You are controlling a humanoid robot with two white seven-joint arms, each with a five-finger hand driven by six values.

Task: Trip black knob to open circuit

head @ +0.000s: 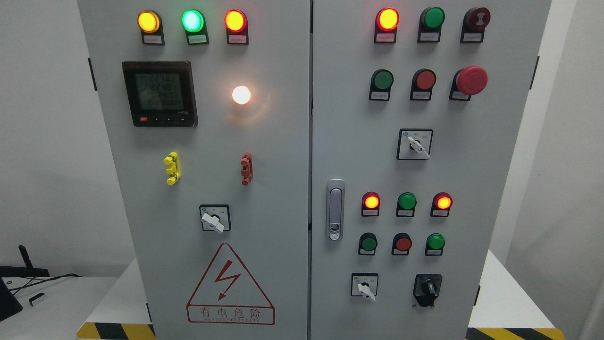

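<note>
I saw the grey electrical cabinet filling my head view, two doors side by side. The black knob sat at the lower right of the right door, just right of a white selector switch and below a row of green and red buttons. The door latch stood near the seam. On the left door a digital meter glowed, with a warning triangle lower down. Neither hand was in my view, so I could not tell how the fingers stood.
</note>
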